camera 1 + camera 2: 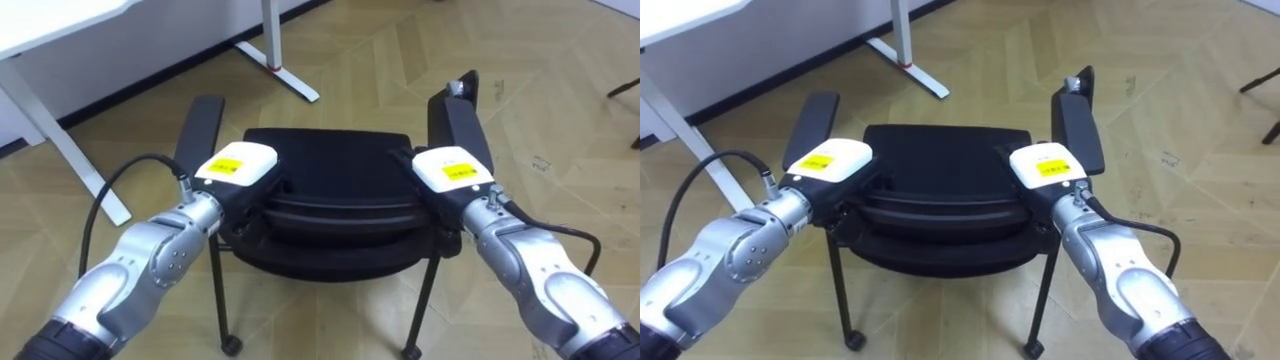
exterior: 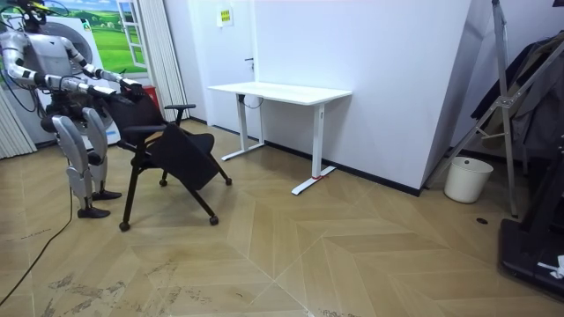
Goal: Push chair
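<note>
A black office chair point(image 1: 330, 165) with two armrests and castor legs stands right in front of me, its backrest nearest me. My left hand point(image 1: 237, 165) rests on the left end of the backrest's top edge, beside the left armrest point(image 1: 200, 130). On the right end lies my right hand point(image 1: 455, 168), next to the right armrest point(image 1: 462, 125). Both hands touch the backrest, their undersides lost against the black frame. In the room view I stand behind the chair point(image 2: 172, 150) with both arms stretched out to it; its seat slopes down away from me.
A white desk point(image 2: 282, 91) stands against the wall beyond the chair; one foot of it point(image 1: 290, 75) lies just ahead. Another white leg point(image 1: 70, 150) is at my left. A white bin point(image 2: 467, 179) and dark equipment stand at the room view's right. Wooden floor spreads around.
</note>
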{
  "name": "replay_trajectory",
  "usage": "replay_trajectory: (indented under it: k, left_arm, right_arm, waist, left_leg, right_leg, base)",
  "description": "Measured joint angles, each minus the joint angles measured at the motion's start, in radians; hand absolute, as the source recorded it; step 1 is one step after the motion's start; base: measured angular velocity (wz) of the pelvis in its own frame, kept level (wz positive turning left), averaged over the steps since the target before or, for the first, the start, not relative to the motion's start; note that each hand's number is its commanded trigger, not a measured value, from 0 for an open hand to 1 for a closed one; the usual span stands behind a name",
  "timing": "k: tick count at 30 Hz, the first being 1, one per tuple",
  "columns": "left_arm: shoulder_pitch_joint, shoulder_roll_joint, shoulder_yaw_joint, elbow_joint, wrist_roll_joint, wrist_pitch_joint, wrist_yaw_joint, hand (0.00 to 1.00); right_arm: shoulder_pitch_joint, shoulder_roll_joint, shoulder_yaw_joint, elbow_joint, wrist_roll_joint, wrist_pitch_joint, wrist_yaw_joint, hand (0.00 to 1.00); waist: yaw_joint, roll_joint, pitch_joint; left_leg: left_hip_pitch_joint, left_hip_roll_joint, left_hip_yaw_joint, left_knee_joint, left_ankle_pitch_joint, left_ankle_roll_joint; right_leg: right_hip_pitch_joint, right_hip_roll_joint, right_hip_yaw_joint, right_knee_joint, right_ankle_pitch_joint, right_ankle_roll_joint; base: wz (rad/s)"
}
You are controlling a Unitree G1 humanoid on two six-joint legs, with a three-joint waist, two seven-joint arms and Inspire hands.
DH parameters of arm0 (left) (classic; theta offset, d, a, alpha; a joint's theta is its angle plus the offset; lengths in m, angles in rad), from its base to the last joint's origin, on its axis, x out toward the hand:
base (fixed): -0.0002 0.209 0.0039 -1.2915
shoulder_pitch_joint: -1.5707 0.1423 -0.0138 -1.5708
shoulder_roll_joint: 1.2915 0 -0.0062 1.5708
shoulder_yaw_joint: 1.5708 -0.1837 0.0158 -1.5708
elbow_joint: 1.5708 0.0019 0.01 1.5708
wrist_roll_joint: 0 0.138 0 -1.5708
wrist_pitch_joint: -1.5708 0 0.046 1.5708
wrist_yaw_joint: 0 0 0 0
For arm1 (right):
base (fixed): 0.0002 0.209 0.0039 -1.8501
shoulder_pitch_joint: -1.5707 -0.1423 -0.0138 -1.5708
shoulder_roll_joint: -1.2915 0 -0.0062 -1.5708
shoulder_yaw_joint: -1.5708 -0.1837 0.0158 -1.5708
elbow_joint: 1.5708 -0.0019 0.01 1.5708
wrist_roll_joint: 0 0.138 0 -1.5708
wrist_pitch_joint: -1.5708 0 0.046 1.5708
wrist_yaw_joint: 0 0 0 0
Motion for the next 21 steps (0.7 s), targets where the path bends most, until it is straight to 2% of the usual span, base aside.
replay_trajectory:
  k: [9, 14, 21]
  left_arm:
    - [-0.007, -0.012, 0.0, 0.007, 0.004, 0.01, 0.001, 1.0]
    - [-0.007, -0.024, -0.004, 0.027, 0.003, 0.021, 0.018, 1.0]
    - [-0.007, -0.03, -0.001, 0.043, 0.005, 0.017, 0.03, 1.0]
  right_arm:
    - [0.005, -0.038, 0.002, -0.01, 0.0, -0.025, 0.011, 1.0]
    - [0.017, -0.05, 0.005, 0.003, -0.019, -0.062, -0.068, 1.0]
    - [0.018, -0.046, 0.012, 0.042, -0.018, -0.083, -0.132, 1.0]
  waist:
    - [0.0, 0.01, -0.004]
    - [-0.001, 0.025, -0.0049]
    - [0.001, 0.02, -0.0037]
  left_leg:
    - [0.001, -0.001, -0.006, -0.01, 0.0, 0.0]
    - [0.01, 0.001, -0.005, -0.009, 0.0, 0.0]
    - [0.022, 0.001, -0.003, -0.017, 0.002, -0.002]
  right_leg:
    - [0.007, 0.002, -0.004, -0.015, 0.007, 0.0]
    - [0.015, 0.003, -0.007, -0.014, 0.007, 0.0]
    - [0.024, 0.003, -0.006, -0.014, 0.004, -0.002]
  base:
    - [0.0]
    - [0.01]
    - [0.0]
